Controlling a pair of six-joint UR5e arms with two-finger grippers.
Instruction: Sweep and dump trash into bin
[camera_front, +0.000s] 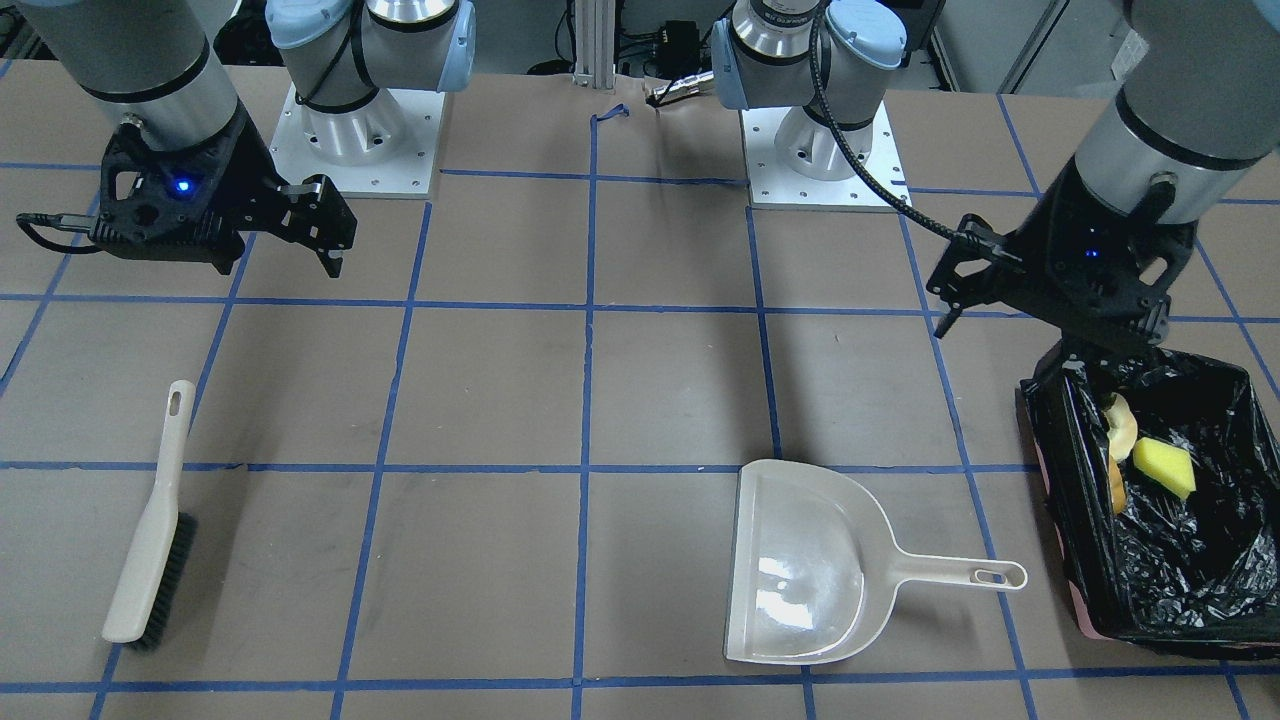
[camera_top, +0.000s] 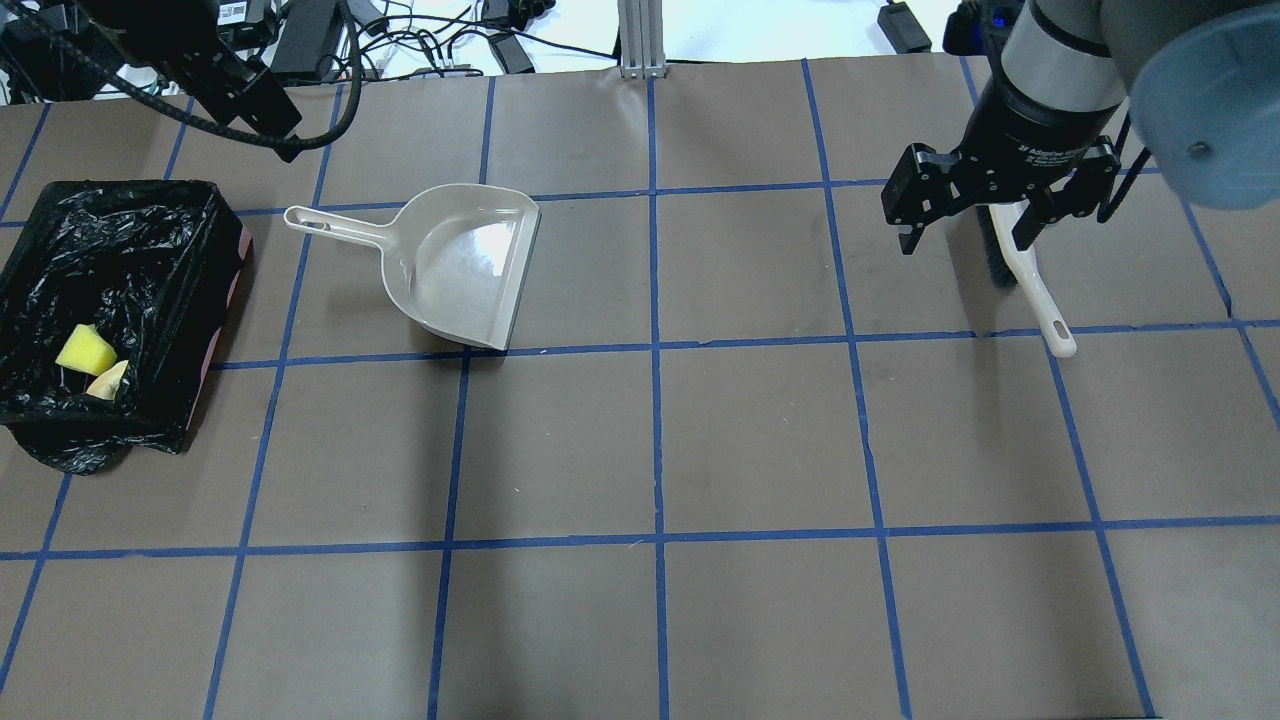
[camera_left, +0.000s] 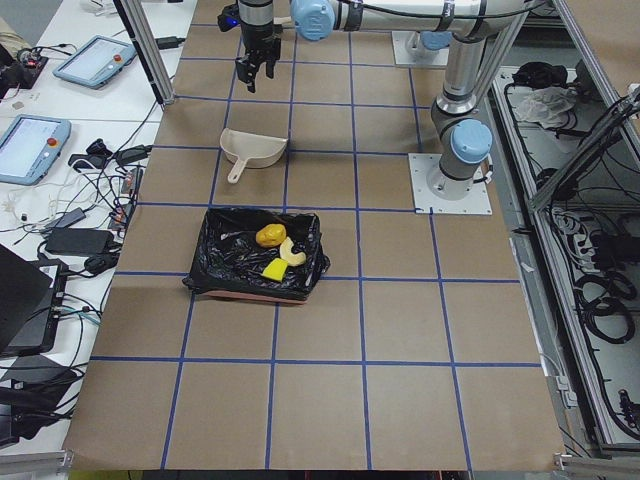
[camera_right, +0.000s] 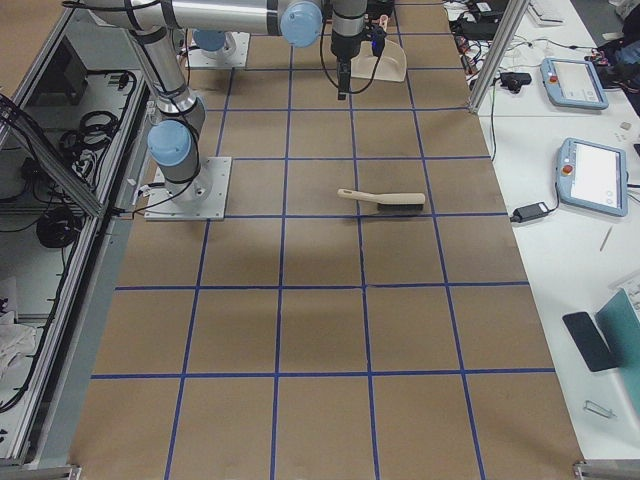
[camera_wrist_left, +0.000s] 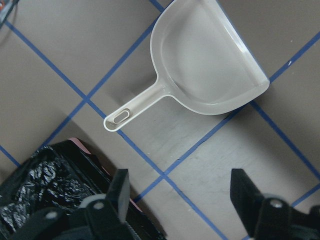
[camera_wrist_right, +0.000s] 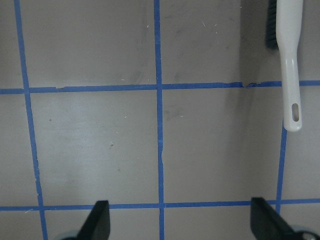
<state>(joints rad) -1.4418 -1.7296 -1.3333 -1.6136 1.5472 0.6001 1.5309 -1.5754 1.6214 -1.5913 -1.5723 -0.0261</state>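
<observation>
While both arms hang above the table (camera_front: 500, 400), neither holds anything. The left gripper (camera_wrist_left: 180, 175) has its fingers spread wide apart and empty; it hovers over the table between the bin and the dustpan. The bin, lined with a black bag, stands at the table's end on the robot's left. Inside it lie a yellow sponge (camera_front: 1165, 465) and a pale scrap (camera_front: 1122, 425). The dustpan (camera_front: 810, 570) lies flat just beside the bin, its handle pointing toward it and its pan bare. The right gripper (camera_top: 965, 235) is likewise spread and empty, raised above the table close to the brush (camera_front: 150, 530). The brush lies on its side, well apart from the dustpan.
</observation>
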